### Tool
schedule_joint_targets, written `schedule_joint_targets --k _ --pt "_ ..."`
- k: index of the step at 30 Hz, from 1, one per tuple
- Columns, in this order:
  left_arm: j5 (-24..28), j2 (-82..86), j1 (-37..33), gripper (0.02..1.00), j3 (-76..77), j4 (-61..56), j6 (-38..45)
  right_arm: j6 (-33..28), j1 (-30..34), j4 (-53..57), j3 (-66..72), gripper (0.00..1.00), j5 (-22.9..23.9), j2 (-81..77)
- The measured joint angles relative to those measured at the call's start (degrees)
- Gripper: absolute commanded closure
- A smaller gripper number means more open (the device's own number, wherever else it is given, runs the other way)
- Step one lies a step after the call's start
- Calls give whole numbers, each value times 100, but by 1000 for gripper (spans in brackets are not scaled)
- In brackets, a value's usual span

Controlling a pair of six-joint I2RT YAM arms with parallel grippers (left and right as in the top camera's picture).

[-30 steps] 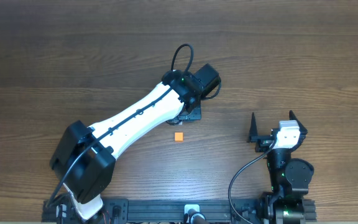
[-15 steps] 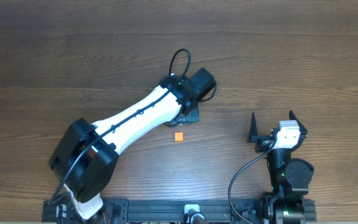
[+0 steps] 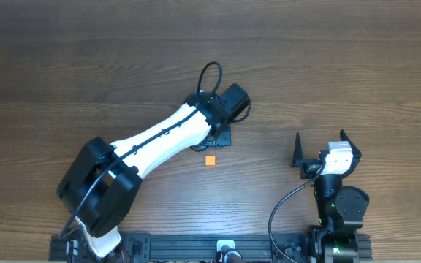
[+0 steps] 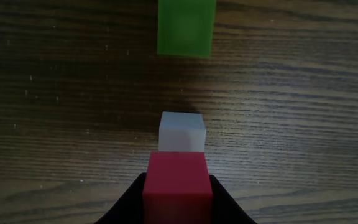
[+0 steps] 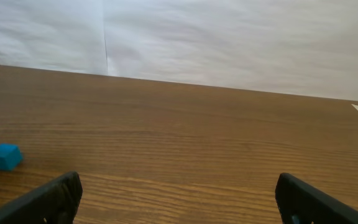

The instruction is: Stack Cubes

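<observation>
In the left wrist view my left gripper (image 4: 178,198) is shut on a red cube (image 4: 178,185). Just past the red cube a white cube (image 4: 182,132) rests on the table, and a green cube (image 4: 186,26) lies farther off in the same line. In the top view the left gripper (image 3: 215,137) sits near the table's middle, under its own wrist. A small orange cube (image 3: 210,161) lies just in front of it. My right gripper (image 3: 320,148) stands open by its base, with nothing between its fingers (image 5: 50,199). A blue cube (image 5: 5,156) lies far off to its side.
The dark wooden table (image 3: 357,66) stretches bare across the back and the right. A pale wall (image 5: 229,43) rises behind the table's far edge in the right wrist view.
The left arm's wrist has shifted a little to the left in the top view, carrying the red cube. The right arm and the orange cube have stayed put.
</observation>
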State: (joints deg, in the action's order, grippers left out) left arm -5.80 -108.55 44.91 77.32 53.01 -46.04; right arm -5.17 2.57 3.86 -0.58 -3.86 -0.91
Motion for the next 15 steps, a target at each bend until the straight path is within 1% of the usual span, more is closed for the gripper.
schedule_joint_targets --k 15 --pt "20 0 -107 875 0 -111 85 2 0 0 0 9 0 0"
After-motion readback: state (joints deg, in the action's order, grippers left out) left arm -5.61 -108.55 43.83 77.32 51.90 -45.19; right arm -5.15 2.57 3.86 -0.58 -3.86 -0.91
